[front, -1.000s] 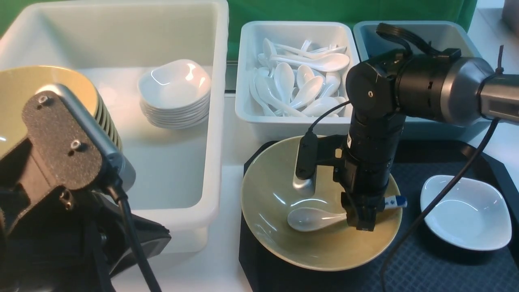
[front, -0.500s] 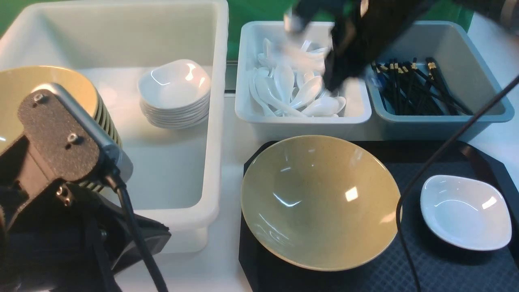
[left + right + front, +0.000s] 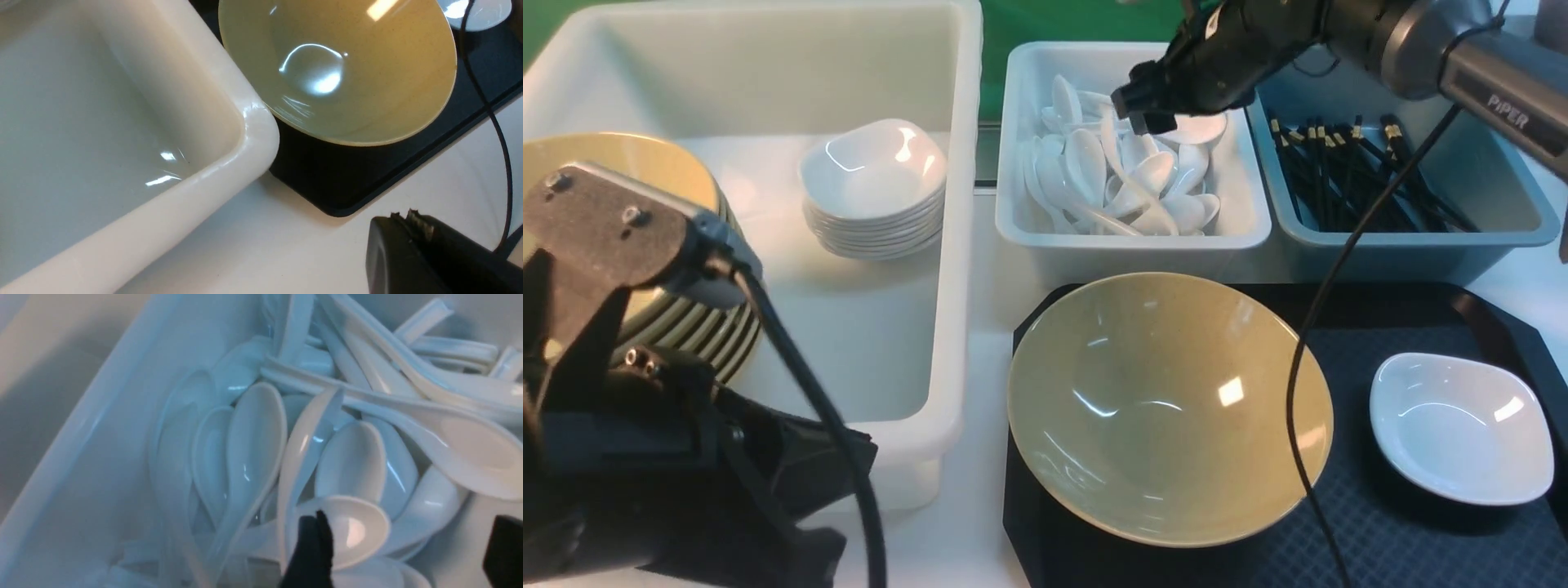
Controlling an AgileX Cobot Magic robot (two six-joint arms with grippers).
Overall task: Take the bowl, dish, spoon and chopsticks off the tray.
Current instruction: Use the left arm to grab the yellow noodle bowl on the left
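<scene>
White tabletop, green backdrop; front view: right gripper [image 3: 1142, 114] above spoon bin [image 3: 1135, 245]; bowl [image 3: 1168, 408], dish [image 3: 1462, 429] on tray [image 3: 1421, 539], well below it, nearer robot.
Left wrist view: left gripper [image 3: 402, 220] closed, empty; bowl just beyond; glossy, slippery, breakable; pinch rim.
Right wrist view: jaws wide apart over spoons [image 3: 253, 457].

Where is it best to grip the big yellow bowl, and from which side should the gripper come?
Probably its rim on the robot's left: the bowl is too wide and shallow to span, so pinch the wall from above, one finger inside, one outside. That rim reaches the left end of the tray, beside the white tub.
</scene>
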